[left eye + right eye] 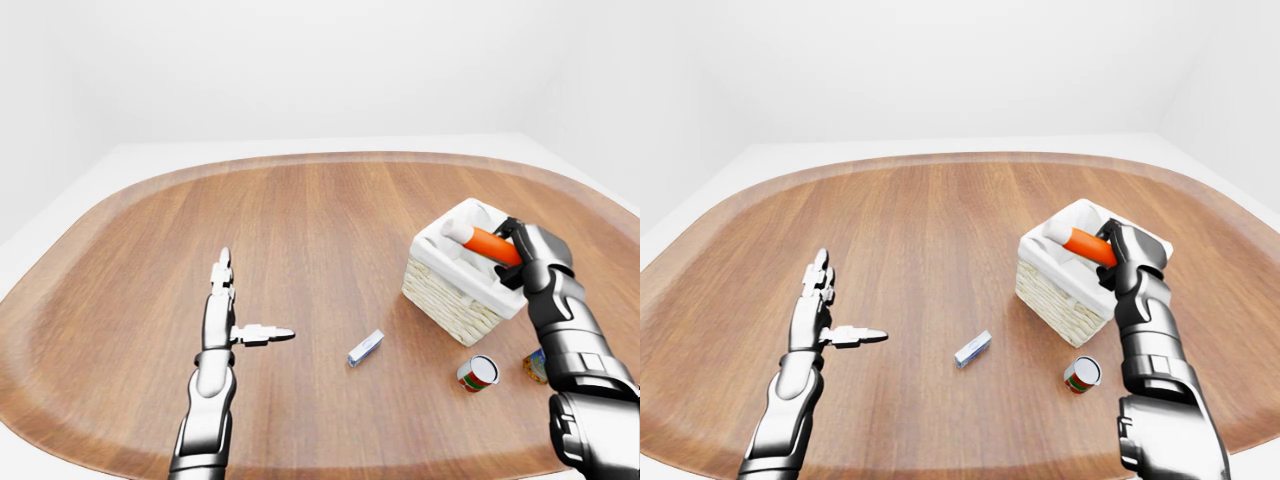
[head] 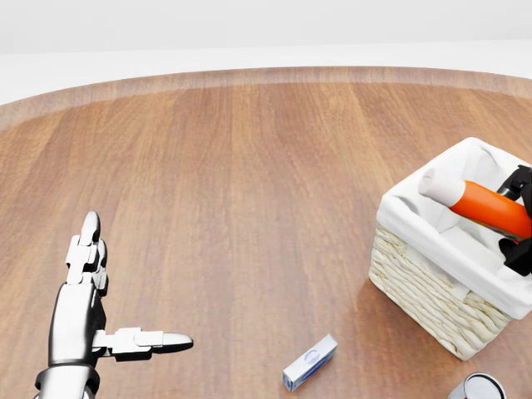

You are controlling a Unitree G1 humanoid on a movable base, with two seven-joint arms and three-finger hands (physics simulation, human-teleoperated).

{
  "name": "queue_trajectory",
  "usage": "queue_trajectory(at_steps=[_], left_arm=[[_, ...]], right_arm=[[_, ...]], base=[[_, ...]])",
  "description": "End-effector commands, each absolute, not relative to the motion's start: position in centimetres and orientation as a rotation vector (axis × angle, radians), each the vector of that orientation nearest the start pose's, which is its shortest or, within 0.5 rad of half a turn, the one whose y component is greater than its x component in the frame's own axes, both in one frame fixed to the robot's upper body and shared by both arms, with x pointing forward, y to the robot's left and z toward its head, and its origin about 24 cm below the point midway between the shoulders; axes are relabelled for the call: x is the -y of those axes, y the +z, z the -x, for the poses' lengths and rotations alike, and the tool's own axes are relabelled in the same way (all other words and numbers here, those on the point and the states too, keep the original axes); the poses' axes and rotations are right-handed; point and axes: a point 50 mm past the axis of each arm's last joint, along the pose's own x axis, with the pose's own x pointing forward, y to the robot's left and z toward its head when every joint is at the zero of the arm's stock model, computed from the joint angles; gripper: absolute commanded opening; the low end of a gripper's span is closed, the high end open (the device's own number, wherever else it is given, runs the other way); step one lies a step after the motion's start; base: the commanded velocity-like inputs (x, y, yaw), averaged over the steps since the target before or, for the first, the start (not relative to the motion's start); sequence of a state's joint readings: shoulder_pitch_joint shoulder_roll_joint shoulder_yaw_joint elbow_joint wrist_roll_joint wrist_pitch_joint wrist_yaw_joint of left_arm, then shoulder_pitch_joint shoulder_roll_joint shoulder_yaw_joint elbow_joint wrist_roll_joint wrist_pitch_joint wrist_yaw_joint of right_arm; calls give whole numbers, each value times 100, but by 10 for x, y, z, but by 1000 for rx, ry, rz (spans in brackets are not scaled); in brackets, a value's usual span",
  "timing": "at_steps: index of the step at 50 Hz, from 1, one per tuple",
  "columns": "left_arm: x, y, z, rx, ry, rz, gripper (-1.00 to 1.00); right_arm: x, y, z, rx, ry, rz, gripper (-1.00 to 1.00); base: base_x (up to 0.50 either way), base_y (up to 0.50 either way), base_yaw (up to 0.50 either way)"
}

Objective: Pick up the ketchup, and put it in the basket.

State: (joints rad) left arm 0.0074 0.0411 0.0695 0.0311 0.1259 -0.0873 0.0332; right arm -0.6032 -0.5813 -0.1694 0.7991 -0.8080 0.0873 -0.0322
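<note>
1. My right hand (image 1: 528,255) is wrapped round the ketchup (image 2: 486,206), fingers closed on the lower end of the bottle. The hand sits at the basket's right edge in the left-eye view.
2. The ketchup is an orange bottle with a white cap, tilted on a slant over the basket (image 2: 432,291). The cap end points up and to the left in the head view, over the white cloth lining. Can't tell if the bottle is touching the lining or just hanging above it.
3. The basket is a woven wicker one with a white liner folded over its rim, sitting on the right side of the wooden table (image 1: 320,220).
4. My left hand (image 2: 87,307) is out over the left part of the table, holding nothing. Fingers are straight and together pointing up the view, thumb stuck out sideways to the right, so it's spread open. It's well apart from the basket.
5. A small blue and white box (image 2: 309,362) lies flat on the table between my two hands, near the basket's lower left corner but not touching it.
6. A small can (image 1: 478,373) with a red and green label stands upright just below the basket in the left-eye view.
7. Another little colourful item (image 1: 536,366) peeks out beside my right forearm, mostly hidden, can't tell what it is.
</note>
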Motion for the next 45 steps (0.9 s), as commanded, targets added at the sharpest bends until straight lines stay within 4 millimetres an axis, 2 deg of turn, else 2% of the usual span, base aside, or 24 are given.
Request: queue_trajectory(at_steps=[1,8,20,35,45], left_arm=[[-175,42,-251,48,96,-169,100],[-175,41,-250,47,94,-171,100],[-175,41,-250,43,95,-172,100],[-175,40,-251,40,94,-172,100],[-175,40,-251,41,96,-171,100]], right_arm=[[338,96,-336,-356,-418,1177,-100],[339,88,-335,-381,-423,1174,-100],[342,88,-333,-387,-426,1176,-100],[342,91,-334,-378,-427,1181,-100],[343,101,-341,-376,-441,1181,-100]], base=[[0,0,0],[0,0,0],[0,0,0],[0,0,0],[0,0,0]])
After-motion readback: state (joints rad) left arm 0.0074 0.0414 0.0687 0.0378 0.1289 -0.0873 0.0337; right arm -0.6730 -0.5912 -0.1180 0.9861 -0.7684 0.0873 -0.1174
